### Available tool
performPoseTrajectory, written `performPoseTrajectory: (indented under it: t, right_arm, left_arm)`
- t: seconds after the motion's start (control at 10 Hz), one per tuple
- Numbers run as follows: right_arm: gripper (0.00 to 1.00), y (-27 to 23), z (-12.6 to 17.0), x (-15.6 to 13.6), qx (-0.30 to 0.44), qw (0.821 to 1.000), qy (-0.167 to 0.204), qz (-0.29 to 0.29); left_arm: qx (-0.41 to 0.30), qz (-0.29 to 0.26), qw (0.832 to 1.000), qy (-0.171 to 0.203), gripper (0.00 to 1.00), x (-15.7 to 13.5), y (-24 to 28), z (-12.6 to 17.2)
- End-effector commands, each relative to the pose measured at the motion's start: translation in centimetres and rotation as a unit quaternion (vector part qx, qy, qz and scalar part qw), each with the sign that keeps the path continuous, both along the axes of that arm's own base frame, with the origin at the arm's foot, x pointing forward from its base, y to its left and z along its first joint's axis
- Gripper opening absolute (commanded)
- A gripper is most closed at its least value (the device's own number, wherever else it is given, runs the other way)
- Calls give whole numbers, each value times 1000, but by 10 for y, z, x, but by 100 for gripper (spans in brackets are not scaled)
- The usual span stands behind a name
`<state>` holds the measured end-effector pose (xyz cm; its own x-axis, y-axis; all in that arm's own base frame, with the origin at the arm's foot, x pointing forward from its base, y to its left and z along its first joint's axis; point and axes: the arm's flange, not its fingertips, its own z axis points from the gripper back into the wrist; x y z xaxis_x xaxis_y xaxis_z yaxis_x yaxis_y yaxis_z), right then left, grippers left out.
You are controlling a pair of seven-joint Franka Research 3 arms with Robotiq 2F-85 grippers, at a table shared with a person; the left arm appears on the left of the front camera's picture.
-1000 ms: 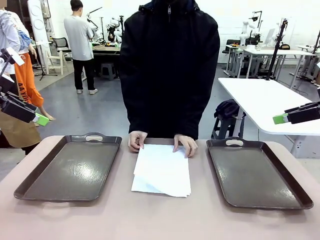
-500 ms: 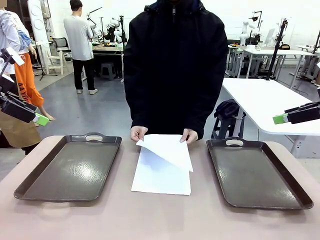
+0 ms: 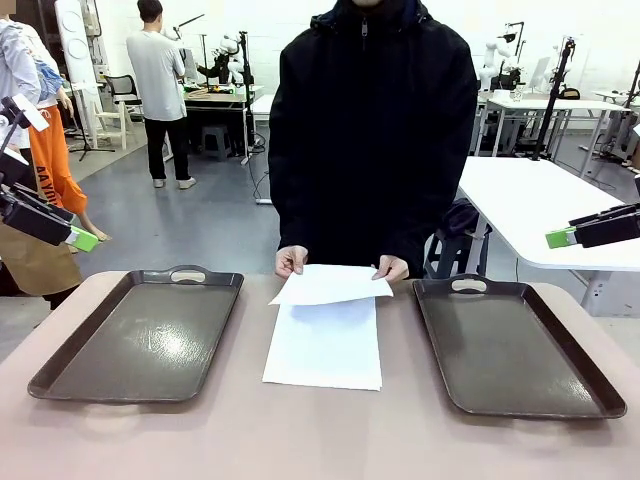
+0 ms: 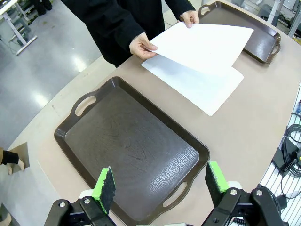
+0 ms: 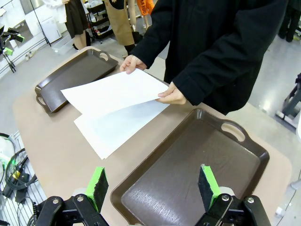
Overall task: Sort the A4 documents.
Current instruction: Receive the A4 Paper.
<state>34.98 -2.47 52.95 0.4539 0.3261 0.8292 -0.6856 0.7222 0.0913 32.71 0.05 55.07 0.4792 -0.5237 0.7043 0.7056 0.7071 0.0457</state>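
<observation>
stack: white sheets, flat on table, midway between the trays, touching neither
top sheet: lifted off the stack, pinched at its far corners by hand and other hand, near edge hanging above the stack
left tray: dark brown, handle toward the person
right tray: dark brown, handle toward the person
left gripper: jaws spread wide, gripping nothing, raised above left tray
right gripper: jaws spread wide, gripping nothing, raised above right tray

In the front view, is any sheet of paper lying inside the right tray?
No, the A4 documents lie on the table beside the right tray, and the person holds the top sheet above them.
</observation>
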Motion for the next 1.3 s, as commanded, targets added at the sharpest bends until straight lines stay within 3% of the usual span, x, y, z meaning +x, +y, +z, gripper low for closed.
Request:
performPoseTrajectory:
  t: [0.0, 1.2]
  right_arm:
    - [100, 1, -1, 0, 1, 1000, 0, 3]
    - [100, 1, -1, 0, 1, 1000, 0, 3]
  left_arm:
    - [-2, -6, 1000, -1, 100, 0, 0, 0]
    - [-2, -6, 1000, -1, 100, 0, 0, 0]
